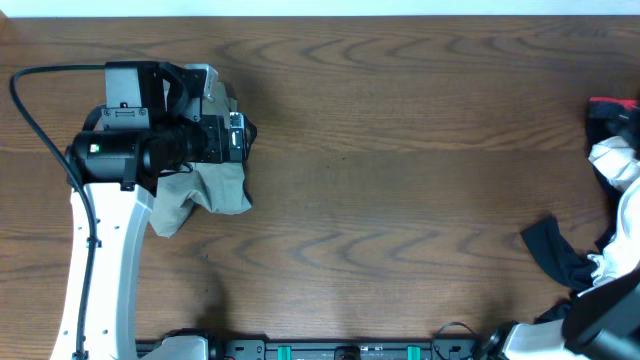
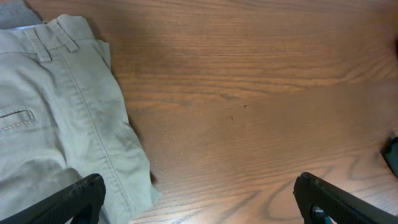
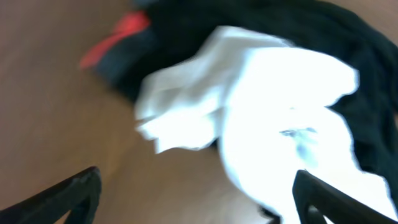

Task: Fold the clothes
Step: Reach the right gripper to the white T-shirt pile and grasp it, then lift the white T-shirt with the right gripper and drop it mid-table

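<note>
Left pincer [image 2: 199,198] open over khaki shorts [image 2: 62,112] at counter [image 1: 400,150] left; right pincer [image 3: 196,194] open above white T-shirt [image 3: 273,106] tangled with black garments [image 3: 348,56] at right edge, but too high for closing here to pinch either fabric.

The left arm [image 1: 105,250] is white, with black housings [image 1: 135,150], a green light [image 1: 96,148], black cable [image 1: 28,112] and black end effector fingers [image 2: 74,200].

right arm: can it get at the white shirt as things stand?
Probably yes. The right hand hangs open well above the white shirt with nothing between them. The black garments tangled around it might come along.
</note>
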`<state>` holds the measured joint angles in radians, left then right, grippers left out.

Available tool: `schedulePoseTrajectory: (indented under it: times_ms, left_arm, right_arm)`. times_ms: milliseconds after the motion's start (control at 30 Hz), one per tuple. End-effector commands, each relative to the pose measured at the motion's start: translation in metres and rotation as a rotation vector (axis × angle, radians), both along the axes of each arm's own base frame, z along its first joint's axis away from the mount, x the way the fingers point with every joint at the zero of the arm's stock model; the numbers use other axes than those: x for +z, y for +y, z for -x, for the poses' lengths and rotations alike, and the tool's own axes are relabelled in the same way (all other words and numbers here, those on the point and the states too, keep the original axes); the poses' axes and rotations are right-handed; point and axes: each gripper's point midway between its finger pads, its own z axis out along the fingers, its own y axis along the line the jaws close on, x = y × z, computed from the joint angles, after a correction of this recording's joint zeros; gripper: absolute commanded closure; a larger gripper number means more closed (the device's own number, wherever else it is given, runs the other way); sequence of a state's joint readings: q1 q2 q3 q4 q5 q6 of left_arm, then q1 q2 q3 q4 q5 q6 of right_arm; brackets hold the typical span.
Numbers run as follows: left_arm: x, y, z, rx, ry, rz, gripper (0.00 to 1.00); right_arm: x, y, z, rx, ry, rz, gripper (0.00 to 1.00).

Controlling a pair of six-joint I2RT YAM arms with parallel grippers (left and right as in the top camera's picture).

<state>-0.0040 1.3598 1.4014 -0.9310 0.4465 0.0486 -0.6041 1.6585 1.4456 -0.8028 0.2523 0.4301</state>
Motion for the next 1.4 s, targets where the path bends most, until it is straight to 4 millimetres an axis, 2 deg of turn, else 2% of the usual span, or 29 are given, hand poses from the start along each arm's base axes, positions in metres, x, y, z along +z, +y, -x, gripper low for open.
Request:
schedulePoseTrajectory:
  times_ms: [0,100,167,200,233,300,333,367,400,467,567,667,733,800,867,933,1000,1067,1200,1300,1367]
  left_arm:
    - [0.009,-0.004,-0.001,-0.006,-0.019,0.019,0.02]
    - [0.009,-0.004,-0.001,-0.006,-0.019,0.019,0.02]
    - [0.010,-0.004,-0.001,-0.006,-0.020,0.019,0.02]
    - [0.009,-0.004,-0.002,-0.006,-0.019,0.019,0.02]
    - [0.010,-0.004,-0.001,-0.006,-0.020,0.019,0.02]
    - [0.010,-0.004,-0.001,-0.006,-0.020,0.019,0.02]
    - [0.010,-0.004,-0.001,-0.006,-0.020,0.019,0.02]
    - [0.009,-0.004,-0.001,-0.006,-0.019,0.019,0.02]
    - [0.009,-0.004,-0.001,-0.006,-0.019,0.019,0.02]
    - [0.009,-0.004,-0.001,-0.006,-0.019,0.019,0.02]
    - [0.010,-0.004,-0.002,-0.006,-0.020,0.019,0.02]
    - [0.010,-0.004,-0.002,-0.006,-0.024,0.019,0.02]
    - [0.010,-0.004,-0.003,-0.006,-0.026,0.019,0.02]
    - [0.011,-0.004,-0.003,-0.006,-0.028,0.019,0.02]
    - [0.011,-0.004,-0.004,-0.006,-0.032,0.019,0.02]
    - [0.012,-0.004,-0.004,-0.006,-0.036,0.019,0.02]
    - [0.012,-0.004,-0.005,-0.006,-0.038,0.018,0.02]
    - [0.012,-0.003,-0.005,-0.005,-0.039,0.018,0.02]
    - [0.012,-0.003,-0.005,-0.004,-0.041,0.015,0.02]
    - [0.013,-0.003,-0.006,-0.002,-0.043,0.016,0.02]
    - [0.013,-0.003,-0.006,-0.002,-0.043,0.016,0.02]
  right_arm:
    - [-0.031,-0.035,0.026,-0.164,0.060,-0.029,0.08]
    - [-0.062,-0.053,0.039,-0.215,0.107,-0.074,0.07]
    - [-0.079,-0.054,0.032,-0.197,0.073,-0.144,0.12]
    - [-0.085,-0.052,0.025,-0.165,0.042,-0.184,0.23]
    - [-0.090,-0.049,0.014,-0.114,0.008,-0.221,0.39]
    - [-0.093,-0.042,-0.008,-0.011,-0.063,-0.264,0.79]
    - [-0.091,-0.040,-0.014,0.015,-0.085,-0.269,0.94]
    - [-0.087,-0.037,-0.024,0.046,-0.124,-0.278,0.99]
    - [-0.082,-0.034,-0.030,0.071,-0.152,-0.284,0.99]
    - [-0.059,-0.022,-0.050,0.164,-0.242,-0.297,0.99]
    - [0.010,0.009,-0.086,0.363,-0.452,-0.292,0.99]
    - [0.116,0.068,-0.114,0.682,-0.725,-0.253,0.99]
    - [0.175,0.109,-0.120,0.869,-0.847,-0.186,0.99]
    - [0.213,0.148,-0.122,0.988,-0.909,-0.127,0.99]
    - [0.234,0.190,-0.122,1.086,-0.942,-0.114,0.99]
    - [0.238,0.237,-0.124,1.181,-0.948,-0.158,0.99]
    - [0.228,0.280,-0.125,1.263,-0.919,-0.229,0.99]
    - [0.210,0.328,-0.126,1.372,-0.867,-0.282,0.99]
    - [0.165,0.410,-0.121,1.519,-0.726,-0.366,0.99]
    - [0.147,0.457,-0.106,1.638,-0.659,-0.397,0.99]
    - [0.141,0.472,-0.099,1.687,-0.627,-0.358,0.99]
